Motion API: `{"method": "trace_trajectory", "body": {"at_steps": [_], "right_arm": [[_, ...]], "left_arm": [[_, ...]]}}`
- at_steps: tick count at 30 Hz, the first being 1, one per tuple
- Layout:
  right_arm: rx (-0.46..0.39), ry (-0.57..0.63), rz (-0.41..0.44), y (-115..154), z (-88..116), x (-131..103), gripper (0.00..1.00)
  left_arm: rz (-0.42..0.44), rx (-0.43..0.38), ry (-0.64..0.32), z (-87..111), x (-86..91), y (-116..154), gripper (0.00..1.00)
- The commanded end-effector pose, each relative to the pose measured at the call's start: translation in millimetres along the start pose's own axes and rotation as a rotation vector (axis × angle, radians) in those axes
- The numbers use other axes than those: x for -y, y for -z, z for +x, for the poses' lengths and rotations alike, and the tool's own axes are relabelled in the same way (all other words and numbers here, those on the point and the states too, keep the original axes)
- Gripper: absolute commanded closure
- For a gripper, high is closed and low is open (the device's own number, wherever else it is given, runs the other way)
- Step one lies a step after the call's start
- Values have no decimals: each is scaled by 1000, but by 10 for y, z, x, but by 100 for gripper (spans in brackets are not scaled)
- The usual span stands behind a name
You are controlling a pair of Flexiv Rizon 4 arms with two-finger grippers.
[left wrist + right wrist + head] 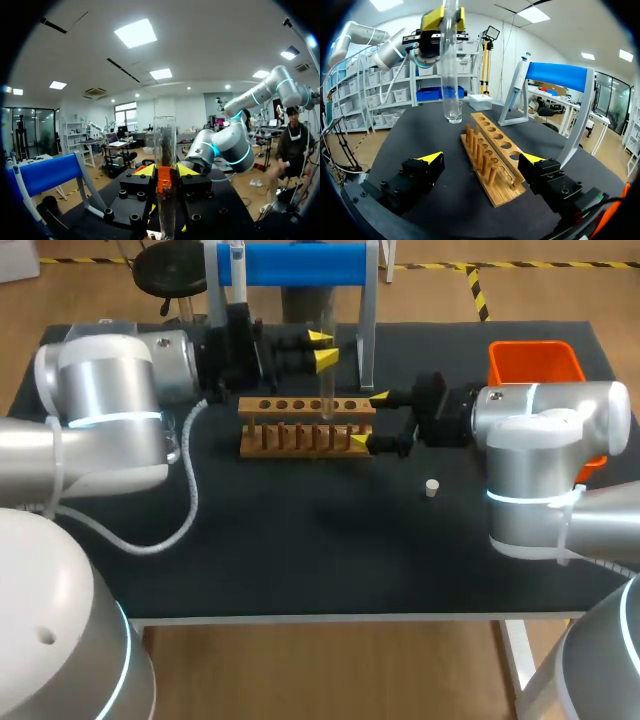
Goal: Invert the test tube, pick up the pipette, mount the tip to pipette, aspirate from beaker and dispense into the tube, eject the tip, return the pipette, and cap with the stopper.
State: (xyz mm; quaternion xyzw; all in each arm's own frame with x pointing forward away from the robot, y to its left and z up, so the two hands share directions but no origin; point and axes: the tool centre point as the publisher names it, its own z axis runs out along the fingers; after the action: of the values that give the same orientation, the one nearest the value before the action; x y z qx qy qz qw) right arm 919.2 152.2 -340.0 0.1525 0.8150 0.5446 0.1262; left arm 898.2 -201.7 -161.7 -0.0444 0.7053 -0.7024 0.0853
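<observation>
A clear test tube (326,390) hangs upright over the wooden rack (300,430), its lower end just above the rack's top holes. My left gripper (321,348) is shut on the tube's upper part; in the left wrist view the tube (165,145) stands between the yellow tips of that gripper (165,172). My right gripper (369,420) stands open astride the rack's right end, its fingers clear of the wood. From the right wrist, the rack (492,155) runs ahead between the fingertips (432,159), with the tube (451,75) at its far end. The pipette (237,265) hangs on the blue stand (300,264). A small white stopper (432,487) lies on the table.
An orange bin (535,362) sits at the back right, behind my right arm. The blue stand's legs (368,330) come down just behind the rack. The black tabletop (300,540) spreads out in front of the rack.
</observation>
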Motion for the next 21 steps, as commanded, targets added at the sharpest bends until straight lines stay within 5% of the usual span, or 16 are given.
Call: {"method": "trace_trajectory", "body": {"at_steps": [1,21], "right_arm": [[1,0,-1,5,5,5,0],[1,0,-1,5,5,5,0]], "left_arm": [[-23,-36,16,-136,-20,-44,100],[-43,-20,4,-536,-326,-118,100]]}}
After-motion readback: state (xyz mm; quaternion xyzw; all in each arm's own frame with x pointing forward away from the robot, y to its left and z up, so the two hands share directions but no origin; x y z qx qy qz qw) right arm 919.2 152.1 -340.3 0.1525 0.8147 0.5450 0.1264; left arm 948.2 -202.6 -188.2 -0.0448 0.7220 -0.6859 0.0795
